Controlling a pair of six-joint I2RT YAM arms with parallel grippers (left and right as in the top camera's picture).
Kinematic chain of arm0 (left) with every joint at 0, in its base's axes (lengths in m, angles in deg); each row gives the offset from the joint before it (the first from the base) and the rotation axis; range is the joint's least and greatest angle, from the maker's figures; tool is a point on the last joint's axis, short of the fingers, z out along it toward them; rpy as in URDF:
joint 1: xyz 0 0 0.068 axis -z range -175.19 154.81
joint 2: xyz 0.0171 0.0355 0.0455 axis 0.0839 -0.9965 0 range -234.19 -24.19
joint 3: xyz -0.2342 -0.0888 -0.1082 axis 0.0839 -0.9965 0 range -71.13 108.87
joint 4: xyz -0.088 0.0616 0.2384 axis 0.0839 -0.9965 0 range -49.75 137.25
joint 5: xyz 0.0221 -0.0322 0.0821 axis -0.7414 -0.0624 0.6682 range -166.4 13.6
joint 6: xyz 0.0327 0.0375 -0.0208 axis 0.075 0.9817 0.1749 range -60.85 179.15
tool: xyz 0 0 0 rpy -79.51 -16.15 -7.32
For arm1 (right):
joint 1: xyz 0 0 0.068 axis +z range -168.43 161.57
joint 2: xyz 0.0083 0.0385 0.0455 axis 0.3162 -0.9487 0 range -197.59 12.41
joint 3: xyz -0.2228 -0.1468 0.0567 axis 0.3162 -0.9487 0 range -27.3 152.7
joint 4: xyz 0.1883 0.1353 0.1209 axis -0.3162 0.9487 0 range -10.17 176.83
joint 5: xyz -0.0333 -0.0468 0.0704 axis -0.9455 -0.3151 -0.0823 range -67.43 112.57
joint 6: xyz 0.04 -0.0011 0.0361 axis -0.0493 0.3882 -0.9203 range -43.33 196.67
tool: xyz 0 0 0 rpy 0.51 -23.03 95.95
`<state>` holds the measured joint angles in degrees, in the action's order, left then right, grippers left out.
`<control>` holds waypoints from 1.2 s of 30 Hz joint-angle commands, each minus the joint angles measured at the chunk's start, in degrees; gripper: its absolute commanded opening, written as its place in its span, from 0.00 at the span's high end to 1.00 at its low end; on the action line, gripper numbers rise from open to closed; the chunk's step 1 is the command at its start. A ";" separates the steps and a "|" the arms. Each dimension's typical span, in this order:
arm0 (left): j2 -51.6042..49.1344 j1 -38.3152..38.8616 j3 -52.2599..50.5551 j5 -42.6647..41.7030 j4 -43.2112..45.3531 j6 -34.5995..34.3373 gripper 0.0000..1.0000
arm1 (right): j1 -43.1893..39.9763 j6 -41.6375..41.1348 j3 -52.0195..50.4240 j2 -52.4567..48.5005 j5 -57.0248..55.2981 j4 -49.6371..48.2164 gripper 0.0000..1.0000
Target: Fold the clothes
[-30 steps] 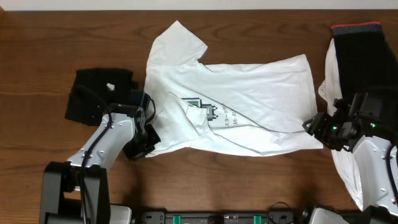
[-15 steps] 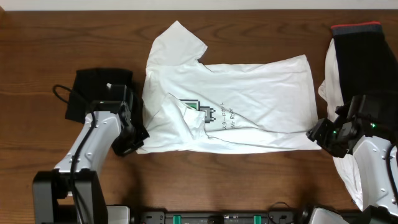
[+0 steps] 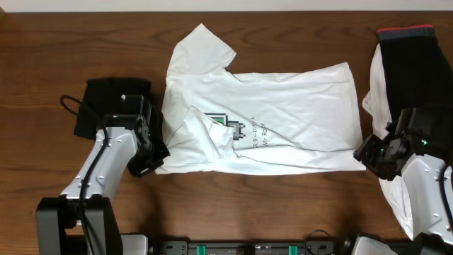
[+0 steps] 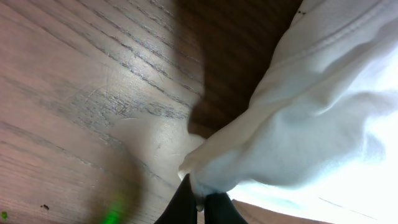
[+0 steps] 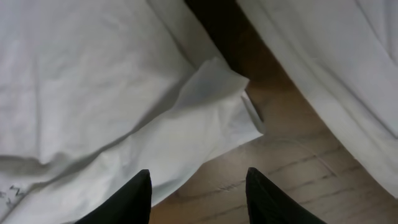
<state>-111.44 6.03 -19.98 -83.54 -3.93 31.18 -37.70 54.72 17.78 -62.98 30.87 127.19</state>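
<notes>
T-shirt: spread mid-frame on desk. Left tool clamped on lower-left hem; right tool apart, poised over lower-right corner. Step, seemingly: gripping both corners. Next, probably: closing right tool on cloth.

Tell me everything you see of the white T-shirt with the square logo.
The white short-sleeved soft-cloth T-shirt lies spread sideways on the brown wooden table, hem toward the right, one sleeve sticking out at upper left. Creased; a fold partly covers its green-and-black square logo beside dark lettering. The left hand pinches its lower-left edge; the open right hand hovers over the hem corner.
</notes>
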 commanded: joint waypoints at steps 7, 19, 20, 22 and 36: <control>0.46 -0.28 1.16 0.72 -0.35 1.42 0.94 | -0.26 -2.86 0.87 -6.75 -6.43 -1.33 0.50; 0.46 -0.28 1.16 0.70 -0.33 1.40 0.94 | -0.26 3.85 0.87 -11.85 7.93 -8.39 0.50; 0.46 -0.28 1.16 0.70 -0.33 1.40 0.94 | -0.26 3.85 0.87 -11.85 8.74 -9.16 0.51; 0.46 -0.28 1.16 0.70 -0.35 1.40 0.94 | -0.26 3.80 0.87 -11.85 8.87 -9.49 0.52; 0.46 -0.28 1.16 0.00 -0.35 1.66 0.94 | -0.33 10.62 2.67 -4.76 22.08 -8.15 0.46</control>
<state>-111.44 6.03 -19.98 -83.73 -3.93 32.19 -37.70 65.32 18.20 -71.18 51.39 117.57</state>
